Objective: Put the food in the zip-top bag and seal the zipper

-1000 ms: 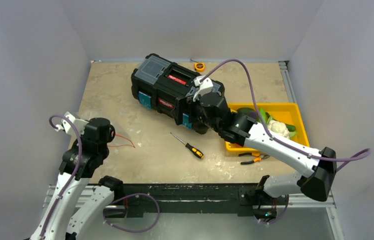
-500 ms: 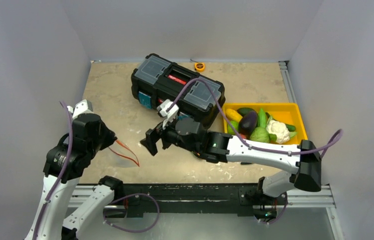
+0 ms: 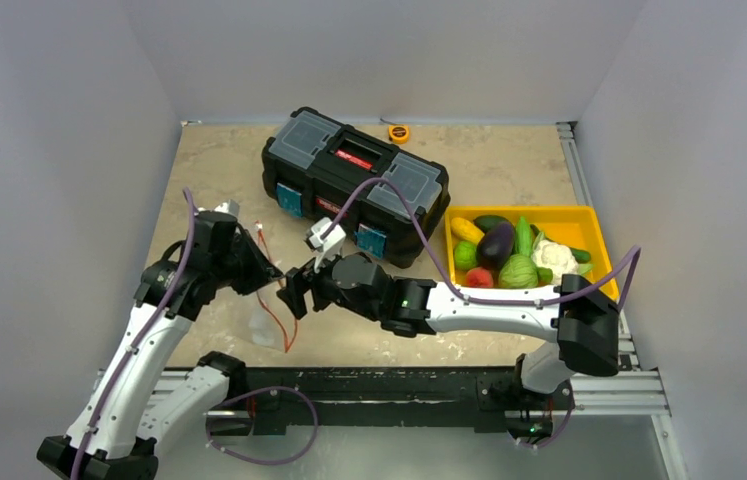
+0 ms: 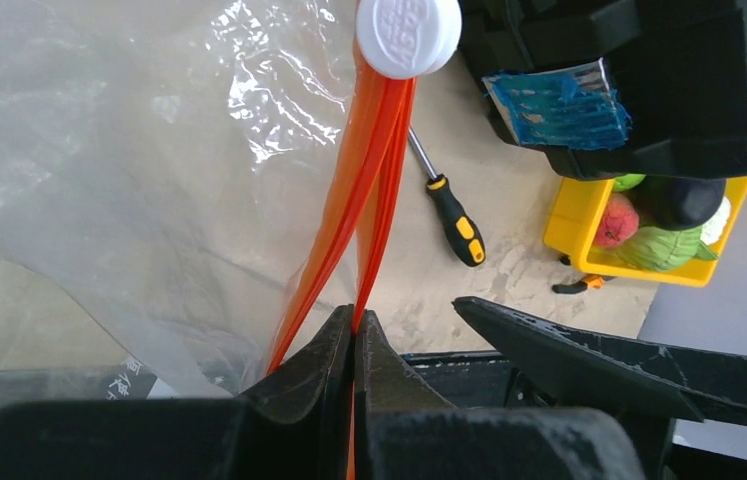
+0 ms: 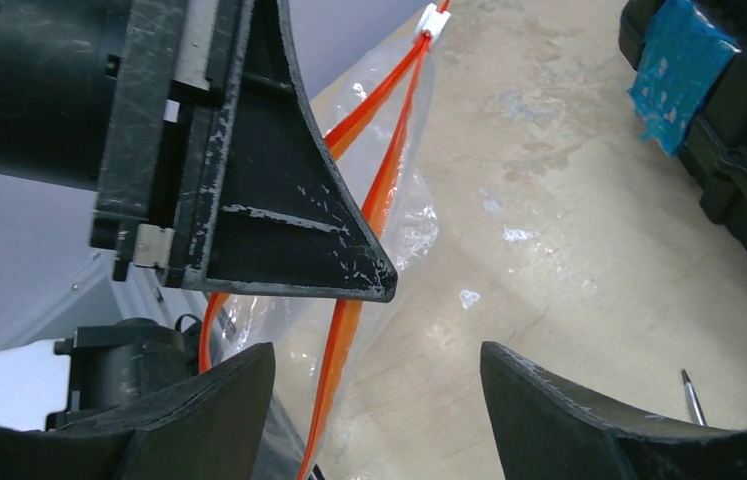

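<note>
Overhead first: I'm dangling the zip-top bag just in front of the toolbox, off its left end. My left gripper is pinching the zipper and my right gripper is hovering right beside it. The food is sitting in the yellow tray just right of the toolbox, none of it bagged yet. Over to my left wrist: my jaws are clamping flat on the orange-red strip. Its two tracks are bowing apart beyond my fingertips and meeting again at the round white slider. The film is hanging clear, crinkled and limp, with a screwdriver lying in front of the toolbox. Now my right wrist: my jaws are standing wide apart and gripping nothing, the orange tracks running just ahead of the gap. I'm judging this bag almost weightless, floppy and slick, so the film would slide or stretch in a pinch. The stiffer ribbed strip is looking like the only sure hold, and I'm eyeing the free track opposite my left grip for pulling the mouth open.
</note>
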Robot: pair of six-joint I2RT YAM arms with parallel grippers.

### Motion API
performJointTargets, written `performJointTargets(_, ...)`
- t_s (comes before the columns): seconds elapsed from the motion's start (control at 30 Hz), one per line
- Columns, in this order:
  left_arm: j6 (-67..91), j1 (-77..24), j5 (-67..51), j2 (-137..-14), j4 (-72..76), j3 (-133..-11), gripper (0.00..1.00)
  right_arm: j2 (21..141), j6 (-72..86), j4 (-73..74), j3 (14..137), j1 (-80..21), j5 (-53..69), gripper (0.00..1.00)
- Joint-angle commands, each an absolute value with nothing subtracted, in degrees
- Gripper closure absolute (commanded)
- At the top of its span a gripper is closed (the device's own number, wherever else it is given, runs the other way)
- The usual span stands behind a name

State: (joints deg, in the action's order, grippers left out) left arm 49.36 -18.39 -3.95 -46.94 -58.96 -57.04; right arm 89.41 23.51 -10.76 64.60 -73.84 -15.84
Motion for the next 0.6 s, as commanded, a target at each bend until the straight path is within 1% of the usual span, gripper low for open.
performJointTargets(0.0, 51.9, -18.1, -8.3, -45.9, -52.8, -56.0, 1.0, 88.7, 26.4, -14.3, 63.1, -73.8, -19.2, 0.28)
performJointTargets(0.1, 52.5, -18.2, -8.5, -46.6, -52.0, -55.9, 1.0, 90.3, 28.0, -13.7, 63.9, -73.9, -19.0, 0.35)
performJointTargets(0.2, 52.1, -18.2, -8.8, -47.5, -52.2, -56.6, 1.0, 92.5, 28.6, -12.3, 65.3, -73.9, -19.2, 0.5)
performJointTargets(0.23, 52.1, -18.2, -8.7, -47.7, -52.1, -56.7, 1.0, 93.1, 28.6, -12.0, 65.6, -73.9, -19.2, 0.51)
performJointTargets(0.27, 52.1, -18.2, -8.7, -47.9, -51.9, -56.8, 1.0, 93.3, 28.6, -12.0, 65.6, -73.9, -19.1, 0.56)
performJointTargets(0.37, 50.1, -18.2, -9.3, -48.9, -52.5, -58.4, 1.0, 93.3, 28.7, -12.1, 65.4, -73.9, -19.5, 0.84)
performJointTargets(0.4, 48.5, -18.2, -9.3, -49.8, -54.1, -59.9, 0.98, 93.2, 28.9, -12.1, 65.3, -74.0, -19.9, 0.94)
performJointTargets(0.43, 46.7, -18.2, -9.1, -50.8, -56.1, -61.8, 0.86, 93.1, 29.5, -11.8, 65.3, -73.9, -20.0, 1.0)
performJointTargets(0.53, 41.8, -18.2, -8.0, -51.8, -61.5, -66.1, 0.54, 92.5, 31.6, -12.0, 65.0, -74.0, -17.8, 1.0)
performJointTargets(0.57, 40.4, -18.2, -7.8, -51.3, -62.0, -66.7, 0.37, 92.3, 32.4, -12.4, 64.7, -73.9, -17.6, 1.0)
